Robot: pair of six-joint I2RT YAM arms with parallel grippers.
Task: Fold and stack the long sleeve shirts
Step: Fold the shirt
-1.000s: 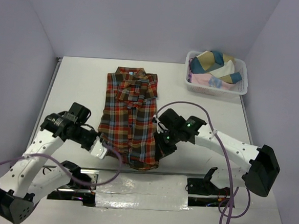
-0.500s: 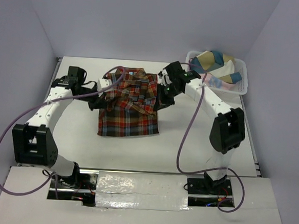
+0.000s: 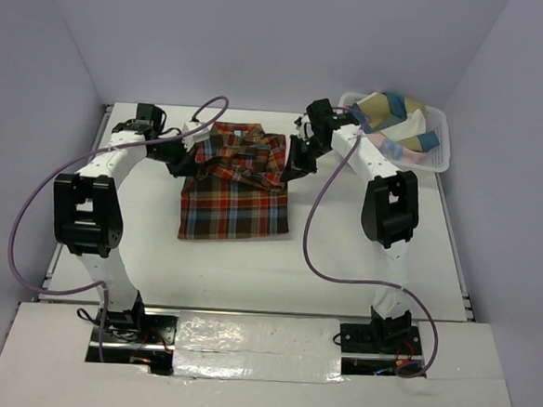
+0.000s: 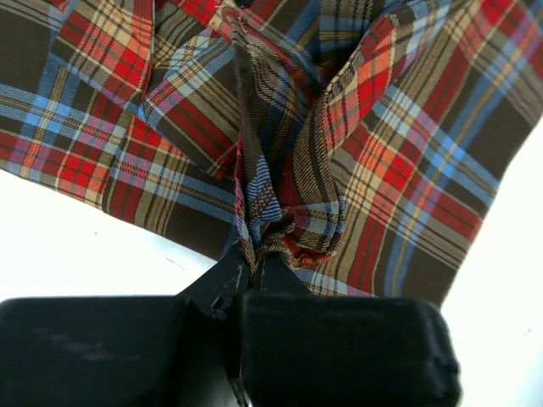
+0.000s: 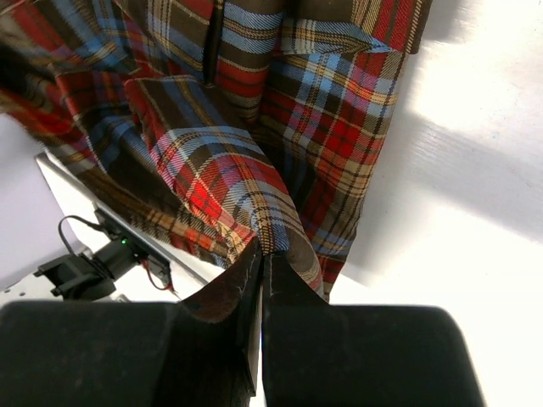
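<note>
- Plaid flannel shirt (image 3: pixel 234 201) in red-orange, dark brown and blue lies on the white table (image 3: pixel 361 256), stretched between the two grippers. Its collar end is on the far side of them.
- Left gripper (image 3: pixel 189 158) sits at the shirt's left edge, up near the collar end. Its jaws are pinched tight on a gathered fold of the plaid cloth. In the wrist view the fabric bunches into pleats right where the black fingers (image 4: pixel 339 339) meet, then fans out beyond them.
- Right gripper (image 3: pixel 296 161) sits at the shirt's right edge, level with the left one. Its jaws are also clamped together on the cloth, and its black fingers (image 5: pixel 365 356) nip a thin edge of plaid.
- Between the grippers the cloth is rumpled and raised.
- On the near side of both grippers, toward the arm bases, the shirt lies flat as a short, neat rectangle.
- Beyond the right gripper and further right stands a white lattice basket (image 3: pixel 439 159), close to that arm. It holds folded cloths (image 3: pixel 390 114) in tan, teal and pink.
</note>
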